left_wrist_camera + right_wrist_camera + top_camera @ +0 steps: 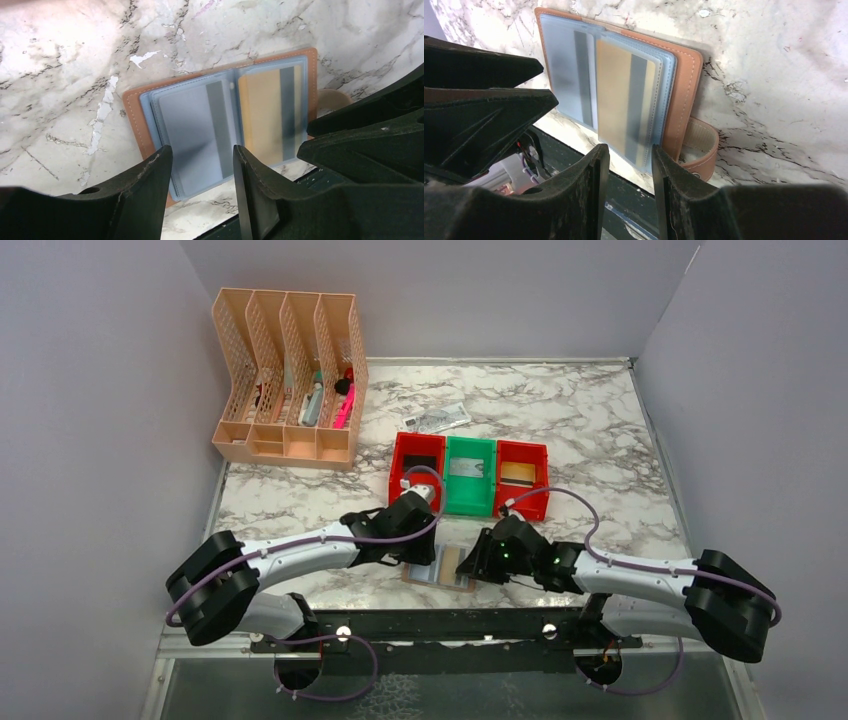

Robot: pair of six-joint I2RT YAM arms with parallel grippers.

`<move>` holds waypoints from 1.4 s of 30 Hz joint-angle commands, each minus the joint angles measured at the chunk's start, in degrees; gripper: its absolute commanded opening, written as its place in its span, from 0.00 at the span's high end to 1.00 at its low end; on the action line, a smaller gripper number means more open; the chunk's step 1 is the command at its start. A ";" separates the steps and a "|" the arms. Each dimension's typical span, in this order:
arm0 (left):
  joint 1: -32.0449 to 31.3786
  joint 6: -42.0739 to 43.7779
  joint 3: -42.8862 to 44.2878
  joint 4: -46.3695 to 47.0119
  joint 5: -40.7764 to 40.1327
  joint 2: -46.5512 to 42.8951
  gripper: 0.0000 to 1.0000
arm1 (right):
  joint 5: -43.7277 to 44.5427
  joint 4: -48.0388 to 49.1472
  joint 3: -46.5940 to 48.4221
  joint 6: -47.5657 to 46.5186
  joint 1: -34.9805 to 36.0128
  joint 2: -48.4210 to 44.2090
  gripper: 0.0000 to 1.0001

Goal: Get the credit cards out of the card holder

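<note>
state: left gripper, right gripper jaws parted, holding nothing | card holder open flat just ahead of both tips, grey card at left's, gold card at right's | risk: fingers catching holder with card may drag it off table

I count two red bins, one green bin, one organizer and one card holder with two credit cards.
</note>
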 commanded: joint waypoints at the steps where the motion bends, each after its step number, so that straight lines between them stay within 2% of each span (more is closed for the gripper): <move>1: 0.27 -0.33 -0.92 -0.54 -1.70 -1.00 0.48 | 1.52 2.15 -0.91 1.37 0.24 0.83 0.58; 12: 0.34 -1.10 -3.79 2.39 1.34 -0.10 0.51 | 0.25 6.26 -1.57 2.08 0.20 4.56 0.59; 29: 0.35 -2.23 -5.87 4.49 3.23 -2.00 0.53 | -3.36 10.06 1.02 1.13 0.22 -0.30 0.59; 36: 0.36 -2.77 -5.88 3.56 1.14 -5.35 0.53 | -5.56 10.86 4.64 -0.65 0.20 1.76 0.58; 42: 0.36 -4.08 -5.44 0.13 -3.81 -9.02 0.51 | -7.51 10.77 9.12 -2.70 0.22 6.79 0.58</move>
